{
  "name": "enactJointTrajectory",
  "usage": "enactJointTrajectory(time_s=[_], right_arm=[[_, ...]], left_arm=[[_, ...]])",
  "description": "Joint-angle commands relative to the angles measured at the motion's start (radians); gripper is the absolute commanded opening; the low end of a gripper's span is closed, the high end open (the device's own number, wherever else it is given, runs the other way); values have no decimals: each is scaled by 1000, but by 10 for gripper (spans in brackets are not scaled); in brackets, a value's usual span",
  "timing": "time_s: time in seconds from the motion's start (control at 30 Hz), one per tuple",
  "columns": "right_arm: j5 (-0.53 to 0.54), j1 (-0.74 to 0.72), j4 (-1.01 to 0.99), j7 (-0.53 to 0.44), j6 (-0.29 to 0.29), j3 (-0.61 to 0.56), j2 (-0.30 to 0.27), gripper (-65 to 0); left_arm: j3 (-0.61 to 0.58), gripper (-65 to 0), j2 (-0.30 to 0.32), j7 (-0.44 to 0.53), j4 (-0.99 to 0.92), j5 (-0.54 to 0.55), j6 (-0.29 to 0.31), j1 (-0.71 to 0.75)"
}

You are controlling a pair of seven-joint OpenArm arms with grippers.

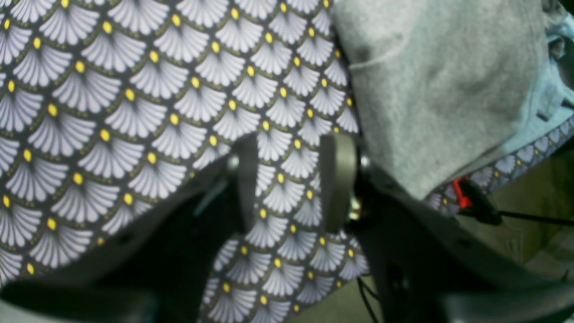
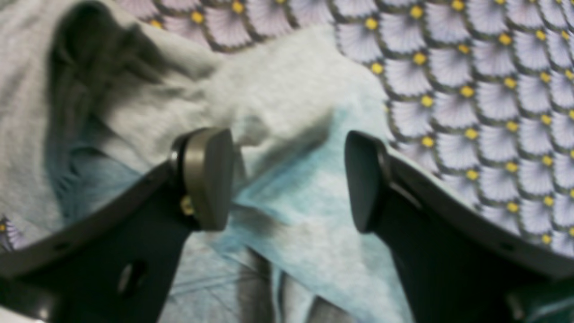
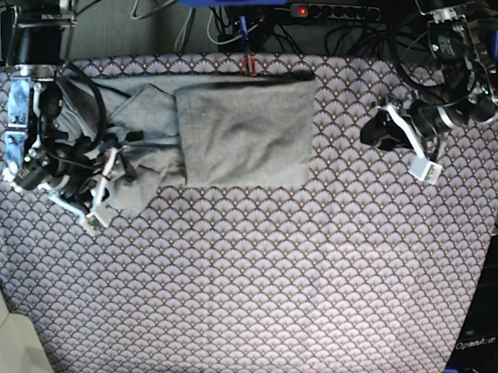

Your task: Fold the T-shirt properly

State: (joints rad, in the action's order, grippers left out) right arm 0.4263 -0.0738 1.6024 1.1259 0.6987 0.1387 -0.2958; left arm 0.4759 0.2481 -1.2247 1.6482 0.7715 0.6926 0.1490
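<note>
The light grey T-shirt [image 3: 247, 133] lies at the back of the table, its right part folded flat and its left part [image 3: 138, 162] rumpled. My right gripper [image 3: 102, 187] hangs over that rumpled end. In the right wrist view it [image 2: 287, 179] is open wide, with grey cloth [image 2: 278, 103] under and between the fingers, not pinched. My left gripper [image 3: 399, 140] is to the right of the shirt, apart from it. In the left wrist view it [image 1: 291, 184] is open, with only patterned tablecloth in the gap. The shirt's edge [image 1: 439, 89] shows at the upper right.
The fan-scale tablecloth [image 3: 260, 276] covers the whole table. A red clip [image 1: 462, 190] sits at the table's back edge [image 3: 246, 65]. Behind it are cables and a power strip [image 3: 308, 10] with a red light. Dark stands rise at both back corners.
</note>
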Motion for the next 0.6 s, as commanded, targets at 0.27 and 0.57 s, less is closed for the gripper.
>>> enactJointTrajectory(time_s=[0.27, 0.57], right_arm=[[13, -10, 13, -13, -1, 3, 27, -351], [15, 39, 19, -7, -1, 11, 28, -650]], left_arm=[[5, -423, 9, 19, 13, 22, 6, -10], [5, -423, 9, 19, 13, 21, 6, -9]])
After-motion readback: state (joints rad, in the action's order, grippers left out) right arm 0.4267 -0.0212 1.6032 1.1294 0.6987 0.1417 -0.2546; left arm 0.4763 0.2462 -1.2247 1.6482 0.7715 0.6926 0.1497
